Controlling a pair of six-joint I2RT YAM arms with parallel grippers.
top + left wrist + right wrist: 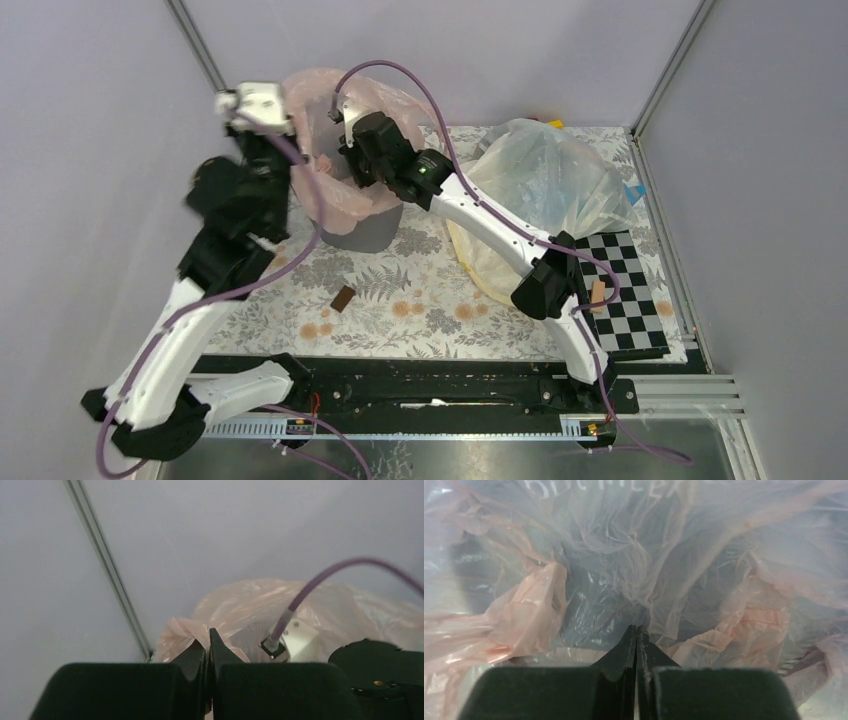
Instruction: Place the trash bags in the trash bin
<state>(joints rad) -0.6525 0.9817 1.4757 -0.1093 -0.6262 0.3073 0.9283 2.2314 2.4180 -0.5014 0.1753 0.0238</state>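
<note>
The pale pink trash bag [322, 92] is draped over and into the mouth of the dark grey trash bin [366, 236] at the back of the table. My left gripper [287, 150] is at the bin's left rim, shut on a fold of the pink film [186, 632], as the left wrist view [208, 641] shows. My right gripper [352, 172] reaches down into the bin's mouth. In the right wrist view [637, 630] its jaws are shut with nothing seen between them, and crumpled pink film [526, 611] fills the view, with the dark bin showing through.
A bigger clear bag with a cream-yellow band [545, 180] lies right of the bin. A checkerboard [622, 292] lies at the right front, with a small tan piece [598, 290] on it. A small brown block [342, 298] lies on the floral cloth. Grey walls stand close behind.
</note>
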